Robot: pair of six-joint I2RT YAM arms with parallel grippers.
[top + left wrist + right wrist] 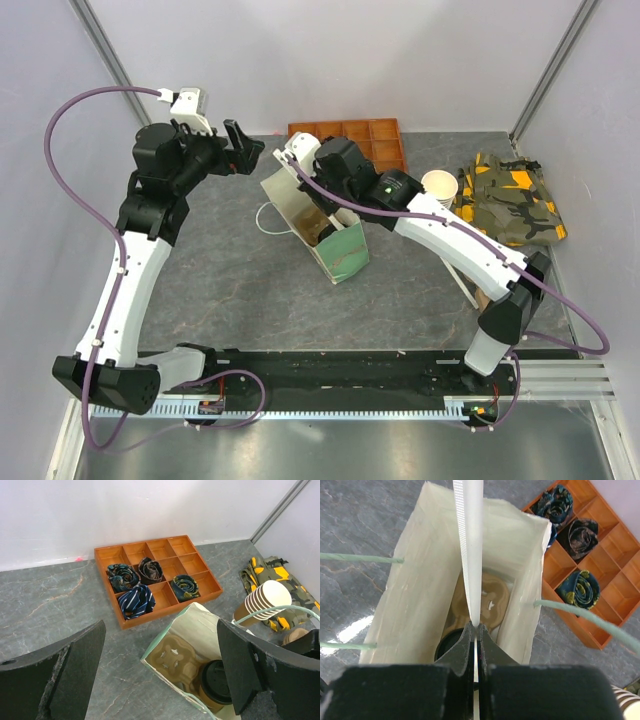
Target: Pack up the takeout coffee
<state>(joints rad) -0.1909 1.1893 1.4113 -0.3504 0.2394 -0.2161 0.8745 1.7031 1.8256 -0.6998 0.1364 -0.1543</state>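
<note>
The takeout coffee [216, 681] is down in the paper bag [200, 625], its black lid [448, 642] and part of its brown side showing. The right gripper [476, 628] is clamped on the white straw [469, 545], and the left gripper [240, 148] is wide apart.

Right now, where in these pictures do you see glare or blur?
Right wrist view: a glare patch on the table at left; the right gripper, shut on the white straw, looks soft. Left wrist view: the wooden tray is sharp, the open left gripper dark with little detail. Top view: even light, only faint shadows.
</note>
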